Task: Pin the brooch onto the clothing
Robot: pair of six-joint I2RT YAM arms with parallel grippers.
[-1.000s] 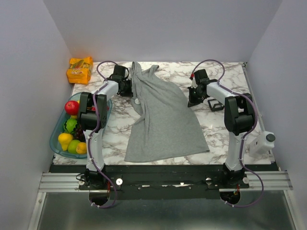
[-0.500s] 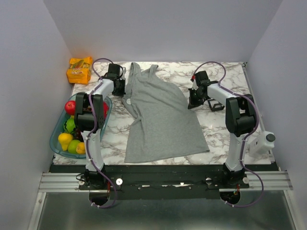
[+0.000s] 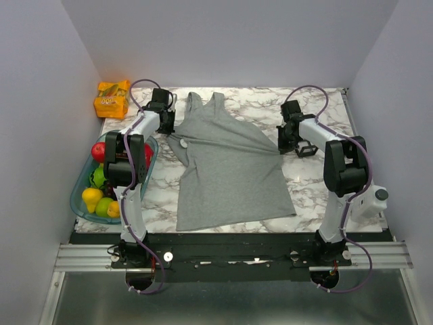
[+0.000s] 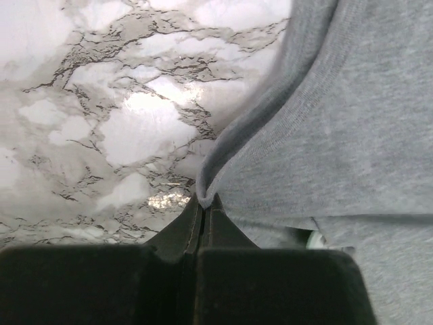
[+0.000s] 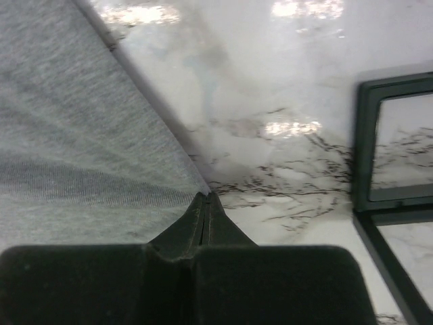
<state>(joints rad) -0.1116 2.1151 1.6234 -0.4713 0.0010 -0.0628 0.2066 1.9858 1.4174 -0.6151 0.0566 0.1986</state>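
The clothing (image 3: 230, 169) is a light-grey tank top lying spread on the marble table, straps toward the back. My left gripper (image 3: 169, 126) is shut on its left armhole edge; in the left wrist view that edge (image 4: 223, 156) is pinched between the tips of that gripper (image 4: 205, 200). My right gripper (image 3: 283, 141) is shut on the right side edge, and in the right wrist view the cloth corner (image 5: 135, 156) runs taut into its tips (image 5: 206, 196). A small pale round thing (image 3: 184, 143) sits near the left edge; I cannot tell what it is, or whether it is the brooch.
A black open frame-like case (image 3: 306, 149) (image 5: 399, 142) lies just right of my right gripper. A clear bowl (image 3: 76, 201) of fruit stands at the left edge, an orange snack pack (image 3: 111, 99) at the back left, and a white bottle (image 3: 375, 200) at the right.
The right gripper has closed on the clothing's right edge and moved right; the left gripper has drawn left. The bunched top is now pulled wide and flat.
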